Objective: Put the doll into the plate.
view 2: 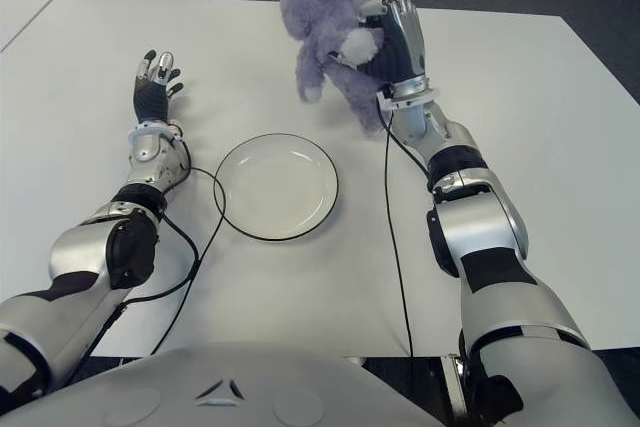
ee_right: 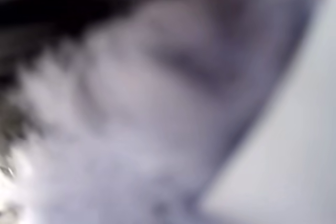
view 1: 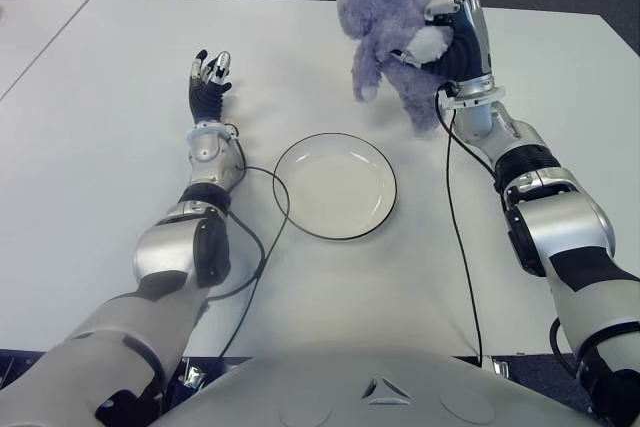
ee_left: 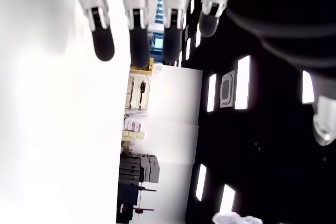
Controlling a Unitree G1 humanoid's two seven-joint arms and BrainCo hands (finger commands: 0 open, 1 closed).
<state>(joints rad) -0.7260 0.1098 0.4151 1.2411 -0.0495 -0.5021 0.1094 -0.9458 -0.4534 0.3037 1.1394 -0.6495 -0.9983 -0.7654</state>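
- Your right hand (view 1: 455,42) has its fingers wrapped around the doll (view 1: 385,17), a purple plush held up off the table (view 1: 120,77), beyond the plate (view 1: 335,185) and a little to its right.
- The grip looks to be on the doll's side or back; the right wrist view is filled with fur, so you probably can't judge from it how deep the fingers sit.
- Your left hand (view 1: 208,77) shows left of the plate, fingers extended and holding nothing.
- Risk: the doll is soft and bulky against a shallow plate. Release it too high or off-centre and it may flop over the rim onto the table.
- Risk: the legs hang low. Sweep them in at plate height and they could nudge the plate.
- Risk: fur may cling to the fingers as you open them and drag the doll out.
- The table is plain white; a black cable (view 1: 262,237) curls beside the plate's left edge. Dark floor lies beyond the far edge.
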